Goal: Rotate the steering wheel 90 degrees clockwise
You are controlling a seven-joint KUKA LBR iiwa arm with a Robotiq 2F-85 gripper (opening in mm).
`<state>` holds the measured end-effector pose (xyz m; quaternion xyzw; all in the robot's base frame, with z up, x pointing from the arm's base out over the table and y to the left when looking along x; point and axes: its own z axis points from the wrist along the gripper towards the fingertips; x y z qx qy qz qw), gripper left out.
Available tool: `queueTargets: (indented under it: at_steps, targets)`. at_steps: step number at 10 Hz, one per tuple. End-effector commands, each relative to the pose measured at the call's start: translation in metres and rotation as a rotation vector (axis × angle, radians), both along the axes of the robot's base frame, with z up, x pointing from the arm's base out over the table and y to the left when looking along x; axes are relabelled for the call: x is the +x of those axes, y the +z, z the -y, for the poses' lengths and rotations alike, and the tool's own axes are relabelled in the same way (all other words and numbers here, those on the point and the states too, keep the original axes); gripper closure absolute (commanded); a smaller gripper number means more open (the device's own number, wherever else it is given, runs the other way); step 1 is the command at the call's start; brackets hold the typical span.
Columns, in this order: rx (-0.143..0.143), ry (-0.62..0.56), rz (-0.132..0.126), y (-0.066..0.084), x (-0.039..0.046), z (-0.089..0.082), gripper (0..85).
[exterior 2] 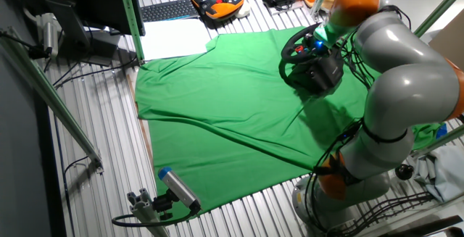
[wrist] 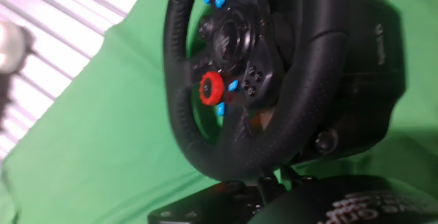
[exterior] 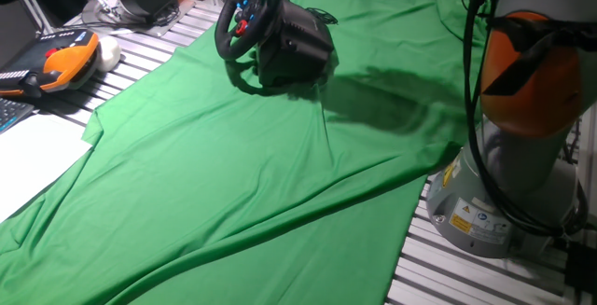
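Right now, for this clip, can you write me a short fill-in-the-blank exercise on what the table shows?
1. The black round steering wheel on its bulky black box base stands on a ____ cloth.
2. The large round knob on the wheel's hub is ____.
3. The small buttons near that knob are ____.
4. The orange-and-black handheld controller lies ____ the cloth.

Missing words: green; red; blue; off

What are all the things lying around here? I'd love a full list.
steering wheel: one, black with red and blue buttons, far end of the cloth, on a black box base
green cloth: one, covering the table
pendant controller: one, orange and black, beside the cloth
keyboard: one, black, beyond the cloth
white sheet: one, by the keyboard
robot arm: one, grey and orange, reaching to the wheel
hand: at the wheel, fingers not discernible
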<state>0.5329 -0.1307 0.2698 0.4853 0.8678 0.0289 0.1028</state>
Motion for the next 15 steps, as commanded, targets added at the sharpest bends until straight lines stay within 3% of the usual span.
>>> queueTargets:
  at_steps: [1, 3, 5, 6, 14, 15]
  targets:
    - [-0.01, -0.015, 0.005, -0.001, 0.001, 0.008, 51.0]
    - [0.013, -0.014, 0.008, 0.003, 0.0062, 0.025, 51.0]
    - [0.011, -0.023, 0.022, 0.005, 0.0057, 0.028, 51.0]
    - [0.01, -0.025, 0.024, 0.005, 0.0042, 0.03, 34.0]
    - [0.019, -0.01, 0.046, -0.001, 0.0069, 0.049, 34.0]
    - [0.019, -0.01, 0.057, -0.003, 0.0084, 0.05, 51.0]
